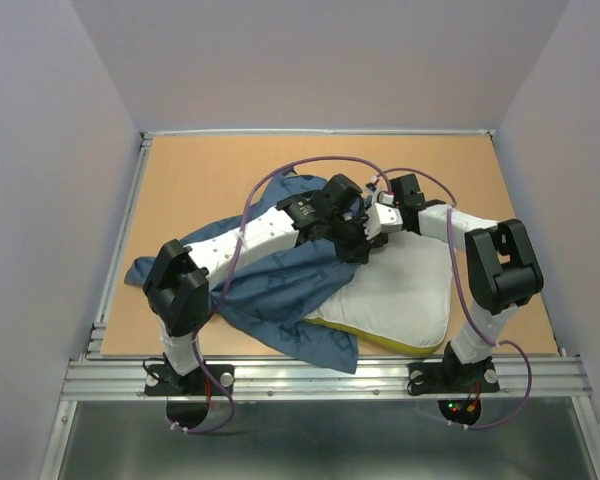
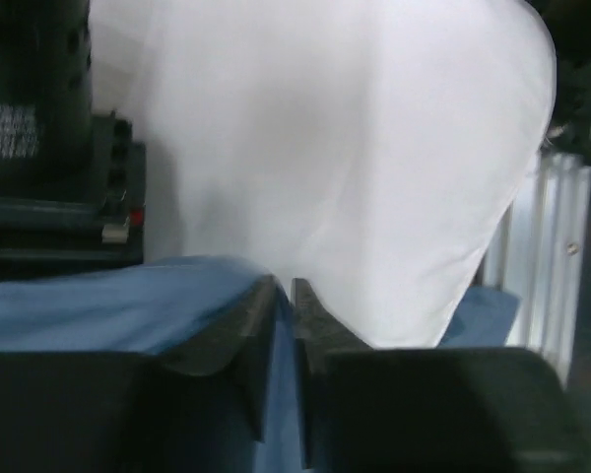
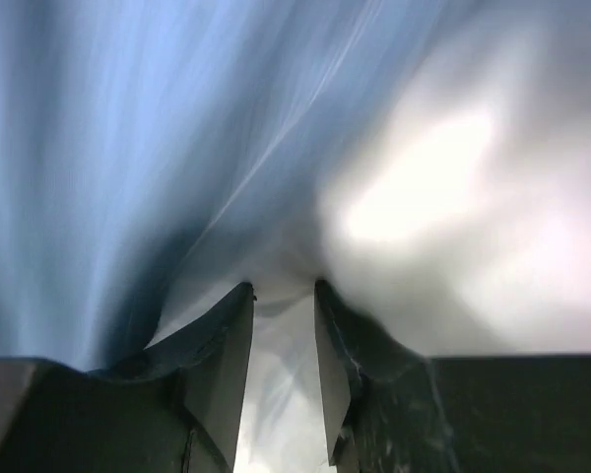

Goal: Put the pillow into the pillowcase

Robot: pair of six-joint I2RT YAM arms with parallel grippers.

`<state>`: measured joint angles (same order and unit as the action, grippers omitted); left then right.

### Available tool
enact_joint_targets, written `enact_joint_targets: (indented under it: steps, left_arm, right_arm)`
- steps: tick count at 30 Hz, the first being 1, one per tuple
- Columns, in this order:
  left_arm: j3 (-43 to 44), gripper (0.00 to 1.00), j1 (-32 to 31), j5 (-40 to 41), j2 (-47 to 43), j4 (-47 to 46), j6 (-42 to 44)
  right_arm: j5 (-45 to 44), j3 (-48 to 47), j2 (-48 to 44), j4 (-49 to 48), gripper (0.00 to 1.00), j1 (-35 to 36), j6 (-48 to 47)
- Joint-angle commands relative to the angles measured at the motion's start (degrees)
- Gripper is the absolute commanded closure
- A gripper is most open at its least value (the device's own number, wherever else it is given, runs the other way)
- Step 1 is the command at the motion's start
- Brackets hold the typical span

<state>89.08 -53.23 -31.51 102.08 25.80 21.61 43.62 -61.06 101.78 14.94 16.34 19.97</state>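
Observation:
The white pillow (image 1: 395,290), with a yellow-green band along its near edge, lies at the front right of the table. The blue pillowcase (image 1: 270,290) is crumpled to its left and partly lies over it. Both grippers meet at the pillow's far left corner. My left gripper (image 1: 352,243) (image 2: 284,286) is partly open around a fold of the pillowcase (image 2: 98,305), with the pillow (image 2: 325,148) just beyond its tips. My right gripper (image 1: 372,222) (image 3: 284,288) is partly open around white pillow (image 3: 453,197) fabric bunched between its jaws, beside the pillowcase (image 3: 98,148).
The wooden table (image 1: 210,170) has grey walls on three sides. An aluminium rail (image 1: 320,375) runs along the near edge, where both arm bases stand. Purple cables loop above the two arms.

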Motion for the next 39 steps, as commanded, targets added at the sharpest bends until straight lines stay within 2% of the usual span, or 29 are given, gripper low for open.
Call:
enact_joint_targets:
  steps: [1, 3, 5, 7, 9, 10, 14, 16, 17, 18, 21, 24, 27, 30, 33, 34, 37, 39]
  left_arm:
    - [-4.17, 0.51, 6.37, -2.16, -8.03, -4.1, -0.42]
    - [-5.31, 0.4, 9.71, -1.45, -10.49, -2.78, -1.04]
    - [-7.77, 0.39, 12.79, 0.56, -15.05, -1.11, -0.08]
    - [-11.79, 0.36, 18.32, 1.71, -20.57, -0.31, -0.95]
    - [-14.97, 0.31, 24.45, 2.67, -24.19, -0.75, -2.87]
    - [-17.6, 0.29, 26.32, 3.2, -26.91, -0.58, -2.88]
    - [-22.8, 0.28, 30.73, 4.08, -29.39, 2.85, -2.27]
    - [-26.47, 0.27, 30.91, 3.82, -29.66, 2.5, -3.75]
    - [-27.72, 0.26, 31.0, 3.47, -29.66, 2.15, -5.76]
    - [-29.04, 0.25, 31.0, 3.73, -29.31, 0.67, -7.18]
    - [-32.47, 0.26, 31.17, 5.23, -26.24, -1.62, -9.73]
    - [-34.58, 0.28, 31.43, 6.72, -22.55, -6.7, -10.88]
    - [-31.96, 0.27, 32.57, 7.6, -15.53, -9.62, -10.97]
    - [-21.27, 0.29, 36.6, 5.76, -3.34, -10.94, -11.49]
    - [-13.43, 0.3, 38.64, 4.53, 2.58, -10.95, -11.85]
    - [-8.88, 0.3, 39.25, 2.87, 5.21, -10.08, -11.5]
    - [-5.24, 0.26, 40.05, 0.31, 5.94, -9.45, -11.06]
    - [-5.32, 0.23, 40.05, -0.31, 4.54, -9.37, -10.18]
  right_arm:
    - [0.5, -0.29, -2.54, -5.54, 0.61, -0.96, 0.25]
    - [0.33, 1.2, -4.3, -5.27, 0.51, -1.05, -1.06]
    - [-1.16, 1.9, -7.02, -3.09, 0.4, -1.05, -5.44]
    - [-3.0, 2.08, -11.15, 1.64, 0.27, -1.13, -12.36]
    - [-5.37, 1.73, -15.0, 5.78, 0.17, -1.05, -18.09]
    - [-6.08, 1.64, -16.25, 7.54, 0.16, -0.96, -23.69]
    - [-9.94, 0.76, -23.63, 17.39, 0.1, 2.37, -34.98]
    - [-14.24, 1.64, -27.92, 19.07, 0.09, 10.09, -39.8]
    - [-20.0, 3.38, -29.08, 19.07, 0.09, 13.6, -41.13]
    - [-21.8, 4.18, -29.7, 19.16, 0.09, 19.03, -42.37]
    - [-23.75, 6.2, -27.95, 19.25, 0.0, 22.67, -44.4]
    - [-27.0, 8.49, -26.46, 16.88, 0.0, 28.28, -44.93]
    - [-31.65, 9.46, -23.05, 14.42, 0.0, 32.52, -43.96]
    - [-37.36, 10.52, -19.44, 11.44, 0.0, 38.83, -42.03]
    - [-40.45, 10.61, -16.54, 9.32, 0.0, 40.96, -40.27]
    - [-41.5, 10.17, -12.87, 8.19, 0.0, 41.23, -39.49]
    - [-50.1, 9.64, -5.4, 4.77, 0.01, 41.06, -38.51]
    - [-51.7, 8.85, -3.26, 3.52, 0.09, 39.75, -37.81]
